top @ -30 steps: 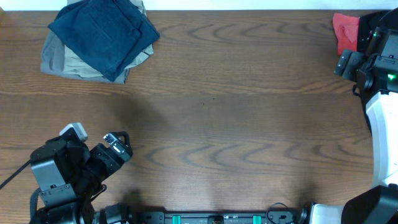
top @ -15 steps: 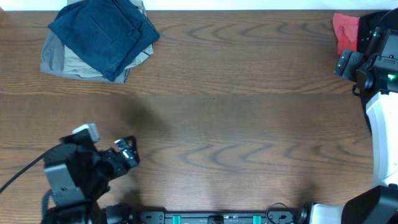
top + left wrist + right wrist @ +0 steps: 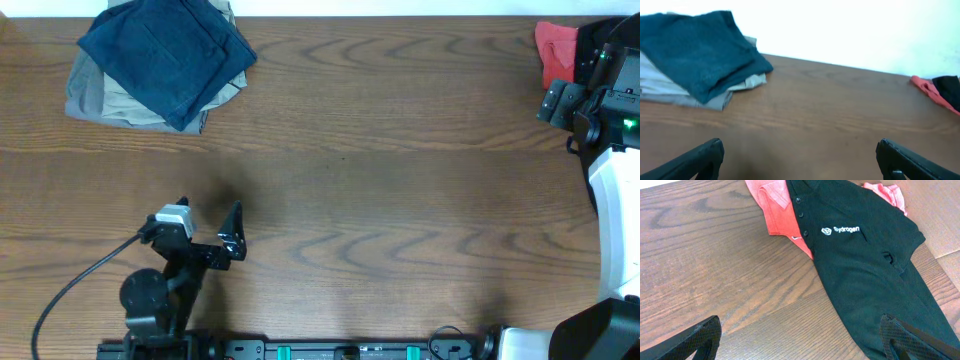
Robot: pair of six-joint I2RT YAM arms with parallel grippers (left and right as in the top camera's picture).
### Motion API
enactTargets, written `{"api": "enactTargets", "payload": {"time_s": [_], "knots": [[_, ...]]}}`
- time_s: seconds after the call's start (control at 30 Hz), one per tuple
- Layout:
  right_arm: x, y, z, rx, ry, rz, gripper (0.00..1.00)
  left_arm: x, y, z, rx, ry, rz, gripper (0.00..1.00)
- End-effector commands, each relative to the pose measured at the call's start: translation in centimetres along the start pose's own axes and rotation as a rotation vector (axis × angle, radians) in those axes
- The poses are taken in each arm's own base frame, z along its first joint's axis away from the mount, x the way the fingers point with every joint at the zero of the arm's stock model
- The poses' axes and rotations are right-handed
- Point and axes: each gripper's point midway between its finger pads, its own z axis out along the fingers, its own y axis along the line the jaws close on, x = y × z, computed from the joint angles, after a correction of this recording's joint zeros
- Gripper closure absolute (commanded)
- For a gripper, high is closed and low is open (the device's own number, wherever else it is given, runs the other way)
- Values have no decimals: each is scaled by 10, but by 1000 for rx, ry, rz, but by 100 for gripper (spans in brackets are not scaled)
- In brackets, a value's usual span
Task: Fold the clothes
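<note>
Seemingly sits between garments: finds navy shorts folded atop a khaki piece at the table's far-left corner, black shirt and coral-red piece unfolded at the far-right corner. Calls next for dragging the black shirt toward the middle. Shows left gripper gaping, empty, near the front edge; right gripper equally wide above the shirt, gripping nothing.

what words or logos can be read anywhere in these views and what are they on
"Sydrogen", white letters beside a small white emblem, on the chest of the black shirt.
A tiny white mark on the coral-red garment: too small to read.
No other text shows in any view.
</note>
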Motion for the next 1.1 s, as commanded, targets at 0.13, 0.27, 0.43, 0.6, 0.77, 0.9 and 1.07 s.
{"api": "enactTargets", "payload": {"time_s": [0.13, 0.27, 0.43, 0.6, 0.77, 0.9, 1.07], "knots": [[0, -3, 1, 12, 2, 9, 1, 16, 17, 7, -55, -71, 36, 2], [0, -3, 1, 12, 2, 9, 1, 11, 26, 7, -95, -133, 47, 2], [0, -3, 1, 12, 2, 9, 1, 4, 33, 4, -140, -173, 46, 2], [0, -3, 1, 12, 2, 9, 1, 5, 38, 3, -175, -193, 46, 2], [0, -3, 1, 12, 2, 9, 1, 13, 40, 7, -173, -189, 47, 2], [0, -3, 1, 12, 2, 9, 1, 13, 44, 6, -200, -189, 44, 2], [0, -3, 1, 12, 2, 9, 1, 42, 62, 6, -285, -76, 24, 2]]}}
